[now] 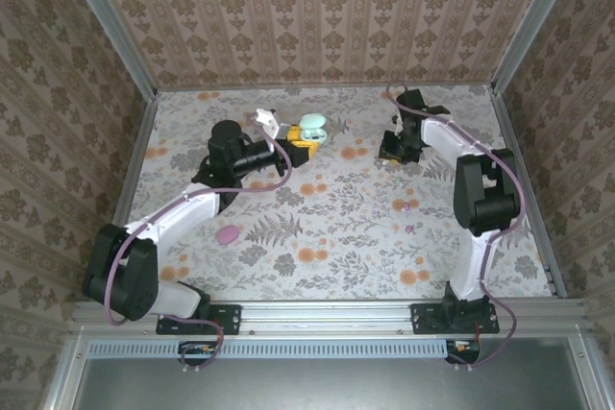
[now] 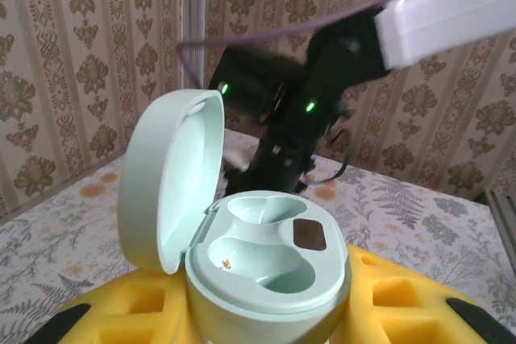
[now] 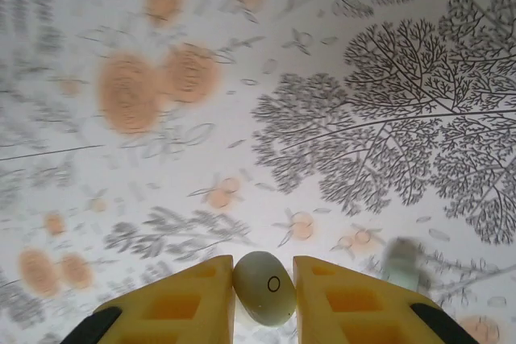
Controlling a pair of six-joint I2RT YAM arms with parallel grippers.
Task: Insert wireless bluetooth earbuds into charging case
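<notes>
Between the yellow right fingers (image 3: 181,304), a pale green earbud (image 3: 264,289)

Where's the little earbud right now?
In the right wrist view, the earbud is at the bottom middle, pinched between the yellow fingers of the right gripper, with the flowery table behind it.

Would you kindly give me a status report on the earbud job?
Left end effector shut on case, lid open, sockets empty. Right end effector shut on earbud, over table. Nothing seen in the way.
</notes>
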